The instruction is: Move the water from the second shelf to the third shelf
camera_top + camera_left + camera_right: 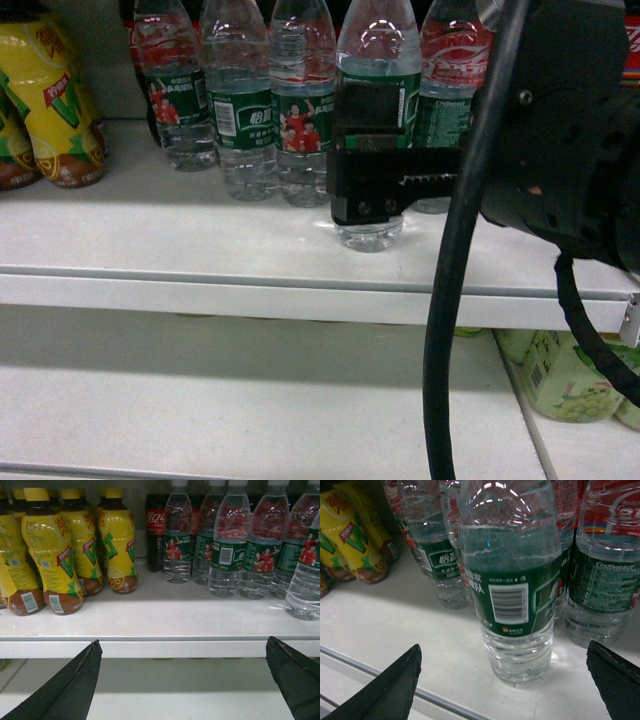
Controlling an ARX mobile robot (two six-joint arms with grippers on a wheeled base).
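The water (517, 595), a clear ribbed bottle with a dark green label and white barcode, stands upright near the front of the white shelf (380, 620). My right gripper (503, 647) is open, its black fingers (395, 685) wide on either side of the bottle's lower body and touching nothing. From the head camera one finger of the right gripper (370, 185) crosses in front of that water (375, 55). More bottles alike (245, 110) stand in a row behind. My left gripper (183, 641) hangs open and empty before the shelf's front lip (150, 647).
Yellow-labelled tea bottles (65, 555) fill the shelf's left side and a dark cola bottle (155, 535) stands behind the water row. A black cable (450, 300) hangs down the head view. Green drink bottles (560, 380) sit on the lower shelf (200, 400) at the right.
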